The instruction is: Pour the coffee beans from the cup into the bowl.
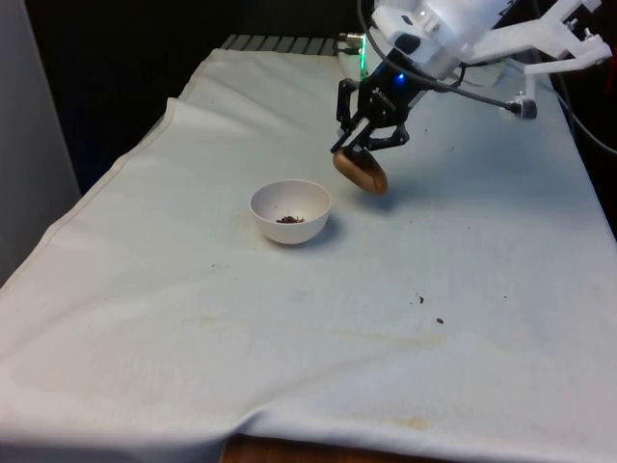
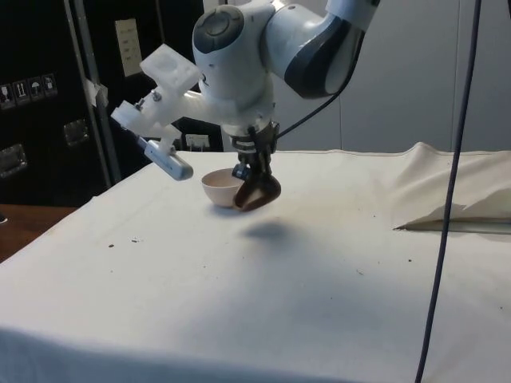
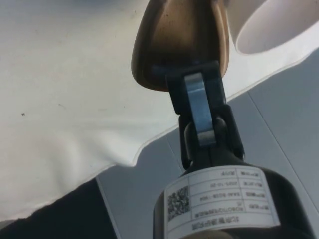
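Holding the brown cup (image 1: pixel 361 171) tipped over, the gripper (image 1: pixel 370 141) hung above the cloth (image 1: pixel 193 318), jaws clamped on the cup's rim. Key relation: the cup sat just beside the white bowl (image 1: pixel 290 211), on the front view's right and slightly farther back, not over it. The cup's long axis was tilted steeply; I couldn't tell from these views exactly where its mouth aimed. In the side view the cup (image 2: pixel 257 191) overlapped the bowl (image 2: pixel 221 187), but the shadow on the cloth suggested it was off to one side. A few beans (image 1: pixel 290 219) lay in the bowl; two stray specks (image 1: pixel 429 310) lay on the cloth, well apart from it. My read: pour mostly done, or the cup needs shifting toward the bowl before more tipping.
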